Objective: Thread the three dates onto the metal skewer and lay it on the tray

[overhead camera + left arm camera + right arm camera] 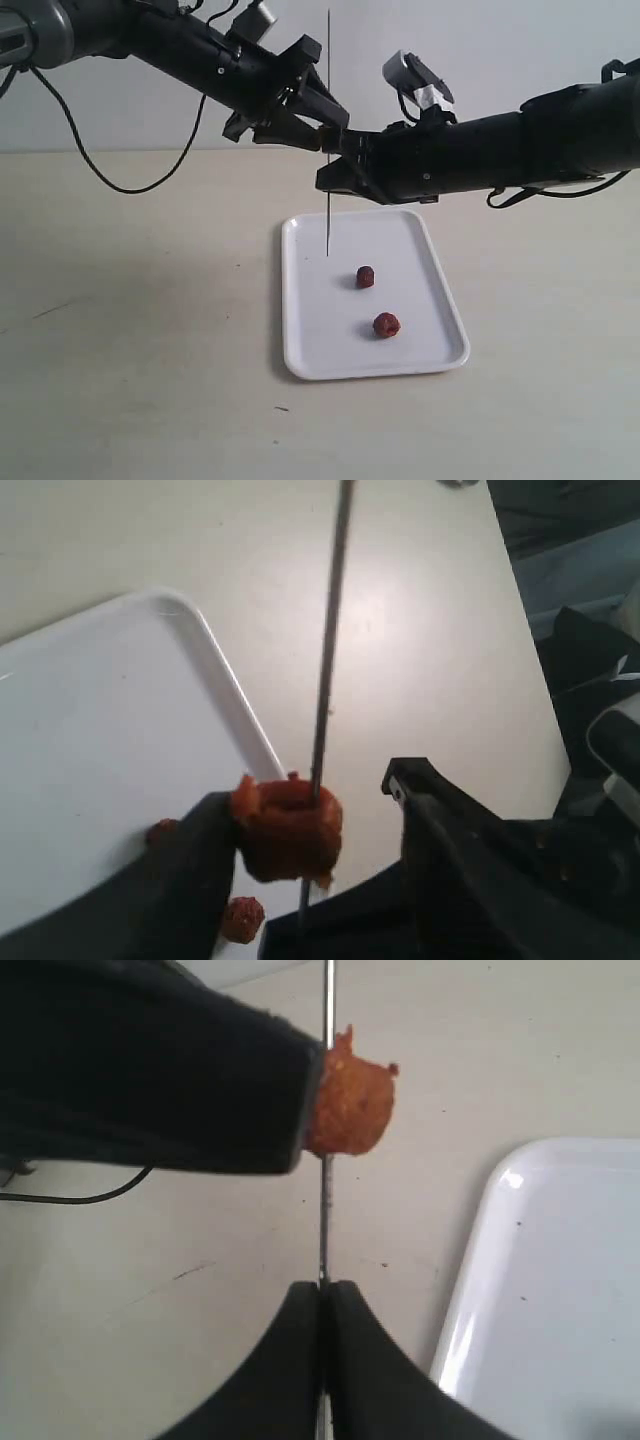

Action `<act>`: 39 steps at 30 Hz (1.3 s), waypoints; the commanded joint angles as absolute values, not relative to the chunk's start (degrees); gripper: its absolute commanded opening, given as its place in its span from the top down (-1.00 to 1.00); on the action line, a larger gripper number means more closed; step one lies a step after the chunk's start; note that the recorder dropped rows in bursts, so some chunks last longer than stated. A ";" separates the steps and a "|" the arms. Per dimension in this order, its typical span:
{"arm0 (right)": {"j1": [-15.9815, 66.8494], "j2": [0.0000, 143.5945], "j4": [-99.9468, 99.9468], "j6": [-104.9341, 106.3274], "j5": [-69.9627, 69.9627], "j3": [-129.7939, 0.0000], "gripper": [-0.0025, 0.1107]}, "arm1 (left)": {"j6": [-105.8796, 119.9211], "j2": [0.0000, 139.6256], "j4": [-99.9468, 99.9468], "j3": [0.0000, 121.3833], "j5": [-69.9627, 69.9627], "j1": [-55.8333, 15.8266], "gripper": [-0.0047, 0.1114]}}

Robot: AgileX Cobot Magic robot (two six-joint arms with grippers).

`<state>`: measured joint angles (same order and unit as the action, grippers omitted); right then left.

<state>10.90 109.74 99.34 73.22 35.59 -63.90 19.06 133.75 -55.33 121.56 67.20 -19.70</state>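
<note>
The metal skewer (pixel 328 120) stands upright above the tray's (pixel 440 330) far left corner. My right gripper (pixel 331 168) is shut on it low down, its jaws pressed together around the rod (pixel 322 1290). One date (pixel 288 825) is threaded on the skewer (pixel 330 630) just above that grip, also seen in the right wrist view (pixel 350 1105). My left gripper (pixel 315 800) is open around this date: one finger (pixel 190 880) rests against it, the other finger (pixel 440 810) stands apart. Two loose dates (pixel 365 277) (pixel 386 324) lie on the tray.
The tray lies on a plain beige tabletop (pixel 140 330). A black cable (pixel 110 175) hangs from the left arm at the back left. Both arms meet over the tray's far edge.
</note>
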 commanded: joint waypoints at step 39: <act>1.15 84.36 24.39 8.76 44.19 -64.43 0.96 | 60.15 133.97 -13.21 121.46 69.96 -39.47 0.04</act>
